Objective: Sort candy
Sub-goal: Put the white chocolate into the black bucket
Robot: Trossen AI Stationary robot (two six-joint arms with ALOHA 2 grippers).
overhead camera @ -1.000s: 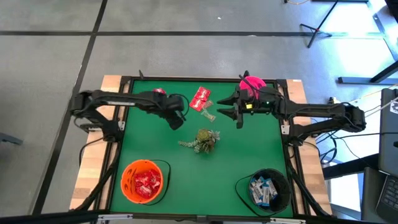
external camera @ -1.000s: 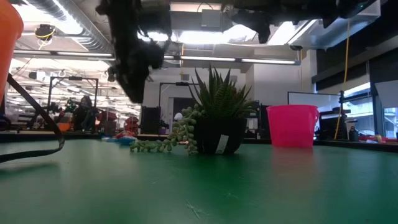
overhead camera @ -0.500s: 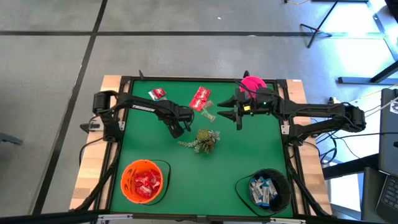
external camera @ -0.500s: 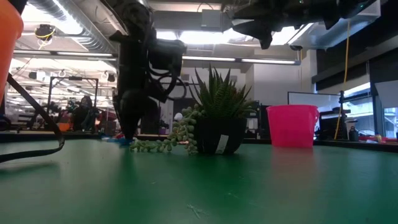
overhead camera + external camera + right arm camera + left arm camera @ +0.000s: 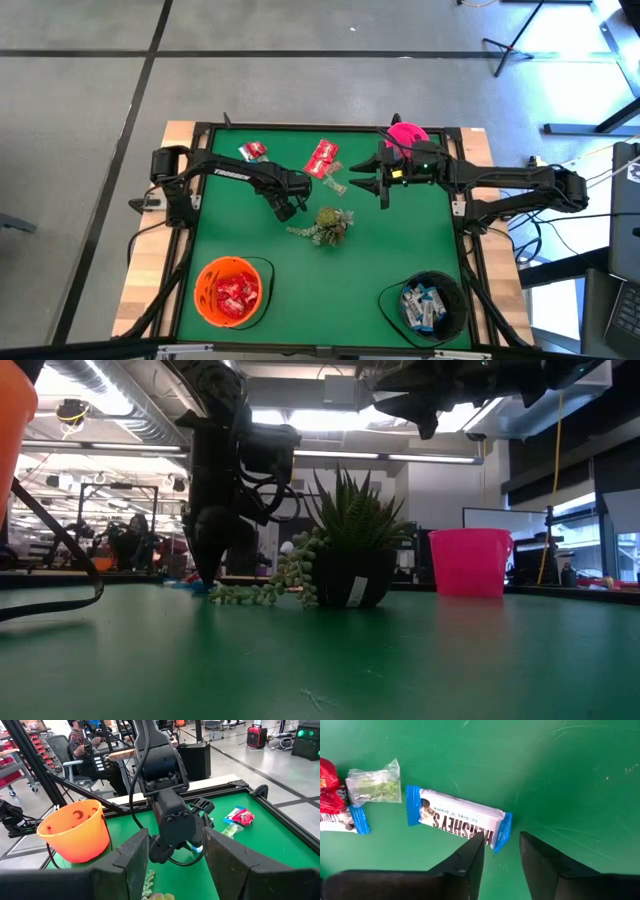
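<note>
Left gripper point(image 5: 501, 856) down at the table point(image 5: 570, 780), fingers apart astride one end of a white-and-blue candy point(image 5: 457, 818) lying flat, not clamped. Right gripper point(image 5: 381, 185) hovers near the pink bucket point(image 5: 406, 134), fingers apart, empty.

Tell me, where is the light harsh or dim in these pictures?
High view: bright bluish glare on the floor at upper right. Low view: glowing ceiling lights behind turn the left gripper and plant into dark shapes. Left wrist view: even light on the Hershey's bar.
</note>
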